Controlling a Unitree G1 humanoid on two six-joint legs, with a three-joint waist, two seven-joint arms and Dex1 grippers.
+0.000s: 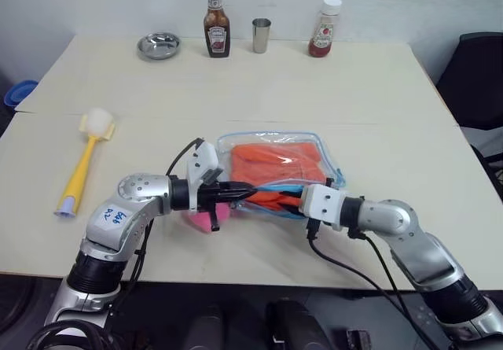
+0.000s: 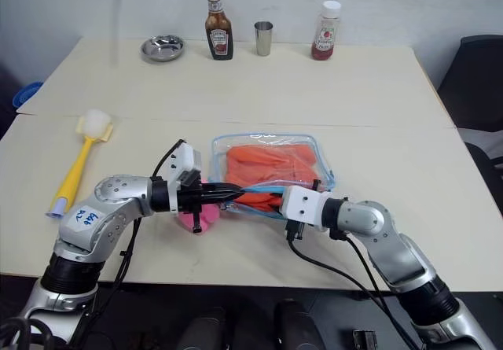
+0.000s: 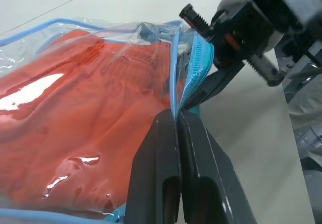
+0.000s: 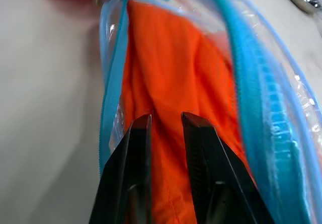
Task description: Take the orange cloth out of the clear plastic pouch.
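Note:
The clear plastic pouch, trimmed in light blue, lies flat near the table's front edge with the orange cloth folded inside it. My left gripper reaches in from the left and is shut on the blue zipper edge at the pouch's near side, lifting it. My right gripper comes in from the right and pokes into the opened mouth. In the right wrist view its fingers stand narrowly apart, with a fold of the orange cloth filling the gap between them.
A pink fuzzy ball lies under my left wrist. A yellow brush lies at the left. Along the far edge stand a steel bowl, two sauce bottles and a metal cup. A black chair stands at the right.

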